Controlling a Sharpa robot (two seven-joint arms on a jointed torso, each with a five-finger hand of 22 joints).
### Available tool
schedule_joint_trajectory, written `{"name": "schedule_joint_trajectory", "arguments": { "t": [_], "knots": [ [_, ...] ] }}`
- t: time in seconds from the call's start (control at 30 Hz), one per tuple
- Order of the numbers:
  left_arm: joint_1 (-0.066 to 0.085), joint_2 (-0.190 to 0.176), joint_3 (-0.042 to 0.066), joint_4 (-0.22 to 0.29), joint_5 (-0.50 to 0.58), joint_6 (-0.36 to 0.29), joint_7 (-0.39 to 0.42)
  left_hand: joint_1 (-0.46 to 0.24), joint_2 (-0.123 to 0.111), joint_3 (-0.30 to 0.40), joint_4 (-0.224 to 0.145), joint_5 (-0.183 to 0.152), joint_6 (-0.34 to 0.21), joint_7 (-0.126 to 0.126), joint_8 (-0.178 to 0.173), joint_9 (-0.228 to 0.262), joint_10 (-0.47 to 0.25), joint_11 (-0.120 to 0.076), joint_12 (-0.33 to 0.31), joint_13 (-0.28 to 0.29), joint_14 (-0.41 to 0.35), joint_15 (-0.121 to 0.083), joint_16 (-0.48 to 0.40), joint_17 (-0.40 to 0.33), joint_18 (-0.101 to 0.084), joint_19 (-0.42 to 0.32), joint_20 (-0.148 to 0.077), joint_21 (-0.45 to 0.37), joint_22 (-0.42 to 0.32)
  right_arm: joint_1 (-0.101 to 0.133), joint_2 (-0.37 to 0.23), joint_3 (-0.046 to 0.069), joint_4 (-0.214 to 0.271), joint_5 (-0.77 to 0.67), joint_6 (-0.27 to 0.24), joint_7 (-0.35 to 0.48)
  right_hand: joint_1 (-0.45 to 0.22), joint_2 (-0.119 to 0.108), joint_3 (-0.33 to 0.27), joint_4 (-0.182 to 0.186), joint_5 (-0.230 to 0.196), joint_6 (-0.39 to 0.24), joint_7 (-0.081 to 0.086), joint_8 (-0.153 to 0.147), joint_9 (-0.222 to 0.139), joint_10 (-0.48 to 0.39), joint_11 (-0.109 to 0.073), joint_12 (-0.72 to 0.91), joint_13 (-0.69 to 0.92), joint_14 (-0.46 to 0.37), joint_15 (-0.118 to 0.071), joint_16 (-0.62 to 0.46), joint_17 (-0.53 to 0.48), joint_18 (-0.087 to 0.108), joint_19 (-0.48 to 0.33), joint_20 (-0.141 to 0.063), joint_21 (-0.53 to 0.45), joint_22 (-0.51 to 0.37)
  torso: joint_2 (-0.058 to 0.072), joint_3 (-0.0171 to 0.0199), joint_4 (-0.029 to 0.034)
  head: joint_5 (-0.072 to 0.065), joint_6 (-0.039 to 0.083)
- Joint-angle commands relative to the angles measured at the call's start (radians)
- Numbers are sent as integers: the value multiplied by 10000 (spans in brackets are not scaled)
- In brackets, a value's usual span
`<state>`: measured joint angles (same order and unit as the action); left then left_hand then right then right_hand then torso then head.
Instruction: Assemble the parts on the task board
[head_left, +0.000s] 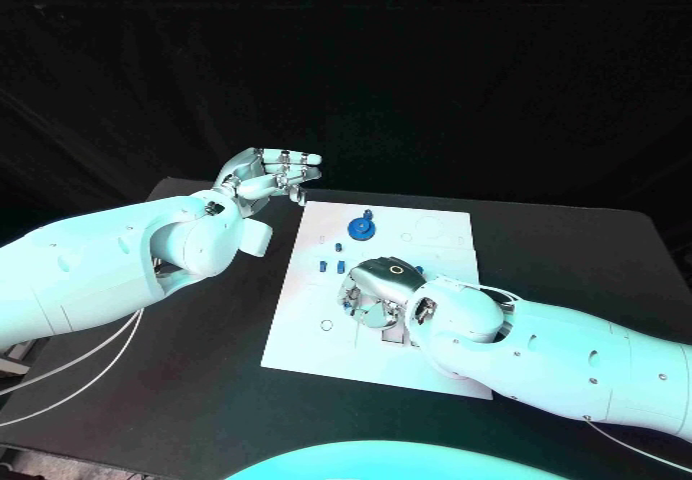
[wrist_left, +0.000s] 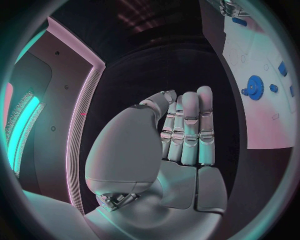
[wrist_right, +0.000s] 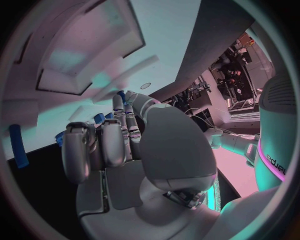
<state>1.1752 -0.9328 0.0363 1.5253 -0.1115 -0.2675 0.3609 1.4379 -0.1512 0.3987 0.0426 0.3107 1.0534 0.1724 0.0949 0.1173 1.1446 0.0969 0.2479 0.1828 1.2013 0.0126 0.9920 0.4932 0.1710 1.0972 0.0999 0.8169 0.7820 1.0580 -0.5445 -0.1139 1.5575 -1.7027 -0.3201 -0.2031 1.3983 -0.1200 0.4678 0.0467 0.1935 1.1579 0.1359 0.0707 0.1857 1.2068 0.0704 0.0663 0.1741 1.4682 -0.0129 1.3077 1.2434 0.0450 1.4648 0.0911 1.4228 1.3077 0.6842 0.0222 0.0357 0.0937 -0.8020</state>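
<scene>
The white task board (head_left: 433, 235) lies in the middle of the black table. On its far part sits a blue gear (head_left: 362, 229), with small blue parts (head_left: 329, 266) just in front of it. My right hand (head_left: 378, 292) is low over the board's middle, fingers curled above it. Small blue parts (wrist_right: 99, 118) and a blue peg (wrist_right: 19, 145) lie beyond its fingers (wrist_right: 94, 145). Whether it holds a part is hidden. My left hand (head_left: 268, 178) hovers off the board's far left corner, fingers (wrist_left: 187, 130) straight, holding nothing. The gear (wrist_left: 254, 86) lies off to its side.
Black table (head_left: 173, 380) surrounds the board, with free room on the near left and the far right. Thin white cables (head_left: 87, 365) hang under my left arm. A dark curtain closes off the back.
</scene>
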Motion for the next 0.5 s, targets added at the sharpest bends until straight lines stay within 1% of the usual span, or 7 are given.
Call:
{"name": "schedule_joint_trajectory", "arguments": {
  "t": [0.03, 0.1, 0.2, 0.33, 0.4, 0.5],
  "knots": [
    [7, 22, 5, 28, 39, 193, 14, 0, 119, -1, -41, 0, -51, 27, -44, -9, -77, -20, 43, 15, -65, 11, -62, -16, 134, -21, 14, -60, -15, -49, 30, -57, -32, -183, 359, -169, -215, -97, 11, -22, -33, -228, 77, -81, -73, -522, 115, -72, -149, 403, 94, -115, -103, -58, 367, 6, -273, 1668, -4, 3, 0, 20, -8],
    [7, 22, 5, 24, 39, 197, 2, 0, 120, -1, -44, 0, -52, 27, -44, -9, -80, -19, 44, 15, -66, 11, -63, -17, 134, -21, 15, -62, -16, -49, 27, -61, -49, -201, 233, -203, -319, -191, 22, -24, -45, -513, 186, -105, -153, -924, 232, -58, -269, 349, 186, -259, -275, 0, 254, 79, -553, 1520, -10, -3, 0, 14, -8],
    [7, 21, 5, 20, 39, 206, -11, 1, 122, 0, -46, 0, -52, 28, -44, -9, -82, -19, 44, 15, -67, 11, -63, -18, 134, -21, 15, -63, -17, -49, 3, -63, -53, -225, -13, -213, -411, -306, 24, -66, -60, -930, 281, -102, -292, -1447, 354, -37, -423, 281, 275, -451, -509, 138, -4, 176, -1202, 1173, -6, 0, -3, 0, 5],
    [7, 23, 5, 9, 39, 207, -12, -28, 129, -14, -45, -12, -58, 37, -45, -14, -106, -8, 47, 14, -76, 19, -66, -27, 132, -20, 20, -78, -27, -47, -85, -64, 27, -236, -245, -165, -411, -312, 56, -136, 110, -1053, 332, -77, -362, -1667, 409, 15, -507, 206, 307, -686, -789, 208, -131, 232, -1541, 991, -1, 10, -8, 1, 25],
    [7, 30, 5, -1, 39, 214, -13, -42, 133, -20, -41, -17, -58, 39, -44, -15, -111, -5, 50, 15, -78, 22, -66, -29, 132, -19, 23, -83, -30, -31, -192, -63, 151, -239, -321, -156, -426, -340, 44, -151, 138, -1070, 337, -78, -376, -1697, 415, 27, -522, 189, 312, -746, -860, 222, -153, 240, -1607, 955, -6, 15, 0, -17, 35],
    [7, 27, 4, -4, 39, 223, -20, -42, 133, -20, -41, -17, -58, 39, -44, -15, -111, -5, 50, 15, -78, 22, -66, -29, 132, -19, 23, -83, -30, 27, -424, -55, 430, -240, -442, -153, -479, -406, -3, -161, 138, -1137, 334, -91, -410, -1727, 416, 59, -542, 171, 315, -811, -939, 239, -180, 251, -1694, 907, -10, 6, -4, -38, 47]
  ]
}}
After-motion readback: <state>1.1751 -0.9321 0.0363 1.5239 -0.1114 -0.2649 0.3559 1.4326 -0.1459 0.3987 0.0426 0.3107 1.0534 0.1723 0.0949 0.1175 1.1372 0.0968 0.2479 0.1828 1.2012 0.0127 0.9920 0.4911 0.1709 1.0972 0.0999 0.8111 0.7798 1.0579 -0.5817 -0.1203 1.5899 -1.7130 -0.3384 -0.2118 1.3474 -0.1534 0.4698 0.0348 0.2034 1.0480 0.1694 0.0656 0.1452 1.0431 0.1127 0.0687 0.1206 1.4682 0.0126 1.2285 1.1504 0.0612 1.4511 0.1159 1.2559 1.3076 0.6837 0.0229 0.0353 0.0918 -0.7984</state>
